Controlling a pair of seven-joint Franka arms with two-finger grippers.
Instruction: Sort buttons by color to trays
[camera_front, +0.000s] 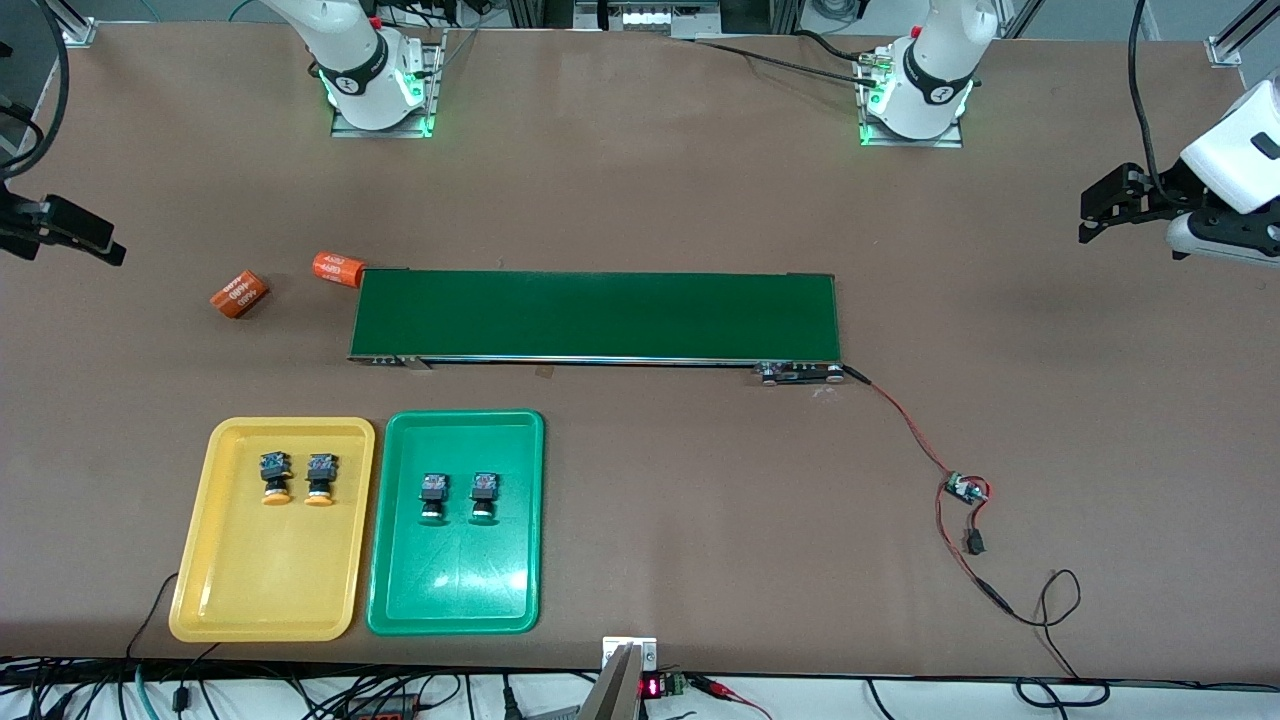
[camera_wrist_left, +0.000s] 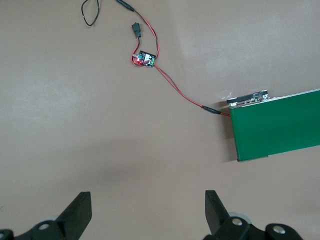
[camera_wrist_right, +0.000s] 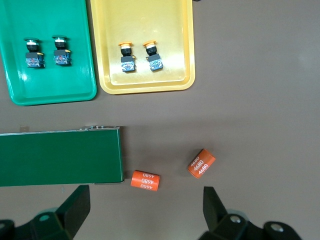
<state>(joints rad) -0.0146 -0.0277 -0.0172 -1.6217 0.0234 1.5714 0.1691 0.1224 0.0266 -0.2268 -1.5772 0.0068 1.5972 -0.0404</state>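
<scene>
- Both yellow buttons are lying in the yellow tray, both green buttons in the green tray: colours match, so sorting looks complete.
- The left gripper is hanging wide open and empty over bare table beside the belt.
- The right gripper is waiting wide open and empty above two orange cylinders.

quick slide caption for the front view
Yellow buttons in yellow tray, green buttons in green tray; sorting done.

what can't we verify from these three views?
- Front view: left gripper and right gripper sit at the frame edges, the right arm cut off.
- Front view: print on the two orange cylinders is too small to read with certainty.
- All views: markings on the buttons too small.
- Controller board: labels too small.
</scene>
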